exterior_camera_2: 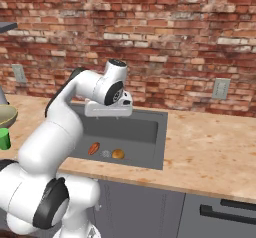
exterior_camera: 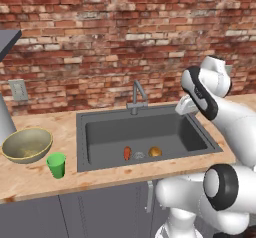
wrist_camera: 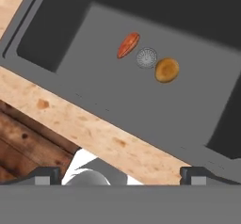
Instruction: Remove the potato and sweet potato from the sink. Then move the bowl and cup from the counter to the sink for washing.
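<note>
Sink (wrist_camera: 70,72) potato (wrist_camera: 167,70) well below hand (wrist_camera: 120,176)

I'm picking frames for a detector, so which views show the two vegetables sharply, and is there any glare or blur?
Hand view: sweet potato and potato crisp against the evenly lit sink, no glare. Left base view: both small and soft-edged. Right base view: also small, sink wall shaded; no motion blur anywhere.

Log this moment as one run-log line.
gripper: open, above sink, empty | sweet potato, potato: in sink beside drain | bowl, cup: on counter
</note>
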Controlling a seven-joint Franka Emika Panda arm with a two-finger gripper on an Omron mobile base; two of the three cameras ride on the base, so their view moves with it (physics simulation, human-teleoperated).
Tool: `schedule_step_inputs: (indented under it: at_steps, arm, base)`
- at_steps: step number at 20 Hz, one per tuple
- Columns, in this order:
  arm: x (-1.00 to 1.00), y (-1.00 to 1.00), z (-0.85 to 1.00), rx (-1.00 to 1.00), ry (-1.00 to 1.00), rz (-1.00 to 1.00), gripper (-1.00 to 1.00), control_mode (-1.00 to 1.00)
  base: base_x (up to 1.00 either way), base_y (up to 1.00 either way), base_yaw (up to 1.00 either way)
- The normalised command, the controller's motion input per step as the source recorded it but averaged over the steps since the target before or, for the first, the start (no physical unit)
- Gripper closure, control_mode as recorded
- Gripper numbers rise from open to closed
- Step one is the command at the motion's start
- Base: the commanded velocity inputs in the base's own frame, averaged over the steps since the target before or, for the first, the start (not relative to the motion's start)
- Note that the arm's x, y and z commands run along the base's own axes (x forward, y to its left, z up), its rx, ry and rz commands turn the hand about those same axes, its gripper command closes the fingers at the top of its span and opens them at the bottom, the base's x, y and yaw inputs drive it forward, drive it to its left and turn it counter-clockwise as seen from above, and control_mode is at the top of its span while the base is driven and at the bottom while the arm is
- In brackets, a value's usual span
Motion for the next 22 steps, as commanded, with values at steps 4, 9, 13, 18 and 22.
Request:
schedule_step_inputs:
  at_steps: [4,9,13,18,22]
  arm:
    - [0.10,0.00,-0.12,0.05,0.08,0.06,-1.00,-1.00]
    - [0.13,0.00,-0.11,0.03,0.11,0.06,-1.00,-1.00]
    - [0.13,0.00,-0.11,0.03,0.13,0.05,-1.00,-1.00]
    - [0.15,0.00,-0.14,0.01,0.09,0.01,-1.00,-1.00]
    - [0.08,0.00,-0.20,0.00,0.00,0.00,-1.00,-1.00]
  base:
    - [0.00,0.00,0.00]
    - [0.00,0.00,0.00]
    - [0.00,0.00,0.00]
    - [0.00,0.00,0.00]
    - [0.00,0.00,0.00]
